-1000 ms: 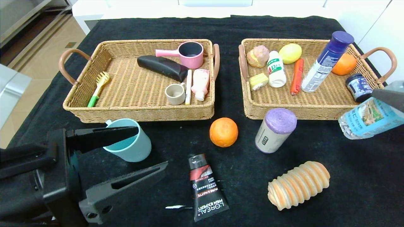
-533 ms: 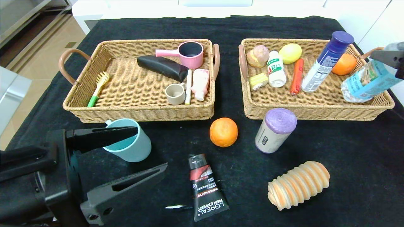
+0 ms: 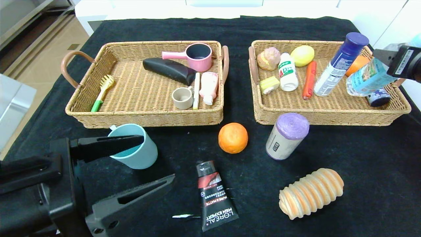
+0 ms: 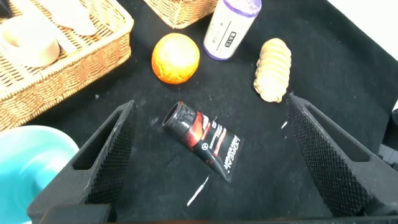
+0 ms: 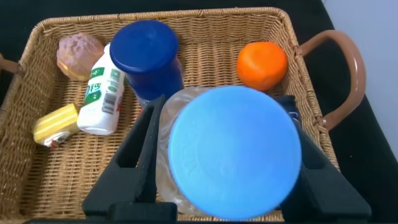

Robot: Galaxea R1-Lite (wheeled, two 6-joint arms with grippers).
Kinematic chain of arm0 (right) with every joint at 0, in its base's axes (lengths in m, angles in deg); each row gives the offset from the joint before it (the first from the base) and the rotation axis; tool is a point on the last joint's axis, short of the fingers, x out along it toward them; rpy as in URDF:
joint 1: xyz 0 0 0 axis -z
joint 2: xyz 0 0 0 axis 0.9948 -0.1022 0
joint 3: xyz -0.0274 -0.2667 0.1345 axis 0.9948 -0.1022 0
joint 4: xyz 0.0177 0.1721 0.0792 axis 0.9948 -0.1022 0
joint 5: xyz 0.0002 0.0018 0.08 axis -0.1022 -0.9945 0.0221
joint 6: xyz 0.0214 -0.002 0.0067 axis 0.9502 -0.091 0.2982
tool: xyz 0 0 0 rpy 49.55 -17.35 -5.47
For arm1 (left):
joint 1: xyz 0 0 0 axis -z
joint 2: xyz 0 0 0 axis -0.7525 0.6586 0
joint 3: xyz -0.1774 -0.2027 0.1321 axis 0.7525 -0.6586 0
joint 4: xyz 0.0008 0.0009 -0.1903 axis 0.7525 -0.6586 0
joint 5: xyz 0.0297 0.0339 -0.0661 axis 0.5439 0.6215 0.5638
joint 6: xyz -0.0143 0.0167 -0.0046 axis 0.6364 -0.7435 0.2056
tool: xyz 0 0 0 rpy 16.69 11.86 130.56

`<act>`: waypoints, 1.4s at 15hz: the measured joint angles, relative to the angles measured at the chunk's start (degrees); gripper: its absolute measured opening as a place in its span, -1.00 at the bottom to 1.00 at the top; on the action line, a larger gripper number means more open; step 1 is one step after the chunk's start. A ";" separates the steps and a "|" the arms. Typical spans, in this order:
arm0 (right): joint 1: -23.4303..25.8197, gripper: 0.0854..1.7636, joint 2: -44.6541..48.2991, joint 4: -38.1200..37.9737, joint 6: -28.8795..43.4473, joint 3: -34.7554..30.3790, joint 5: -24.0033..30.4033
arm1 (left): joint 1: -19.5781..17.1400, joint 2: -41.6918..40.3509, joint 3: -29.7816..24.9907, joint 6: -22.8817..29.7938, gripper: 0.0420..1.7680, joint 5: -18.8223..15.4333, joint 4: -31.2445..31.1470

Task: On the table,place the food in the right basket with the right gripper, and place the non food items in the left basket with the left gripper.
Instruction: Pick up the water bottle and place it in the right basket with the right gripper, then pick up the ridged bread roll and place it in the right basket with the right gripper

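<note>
My right gripper is shut on a clear jar with a blue lid and holds it tilted above the right end of the right basket. Near it are an orange, a blue-capped bottle and a small dark jar. My left gripper stands open at the near left, left of the black tube, with the teal cup beside its far finger. Loose on the cloth are another orange, a purple-topped roll and a ridged bread.
The left basket holds a pink pot, a dark case, a beige cup, a brush and other non-food items. In the right basket also lie a white bottle, a sausage, a lemon and a yellow block. A white counter runs behind the table.
My right gripper has carried the blue-lidded jar from beside the basket's front right corner up and inward over the right basket. The left gripper has barely shifted.
</note>
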 joint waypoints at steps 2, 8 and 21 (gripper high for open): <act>0.05 0.18 -1.43 3.43 0.30 -0.99 0.15 | 0.02 0.00 -0.04 0.00 0.94 0.00 0.02; 0.22 0.27 -4.46 6.81 0.45 -2.95 0.09 | 0.02 0.01 -0.15 0.02 0.94 0.00 -0.01; -1.79 0.81 2.84 0.33 -0.29 -10.62 -1.23 | 0.04 0.01 -1.13 -1.40 0.94 -0.02 0.05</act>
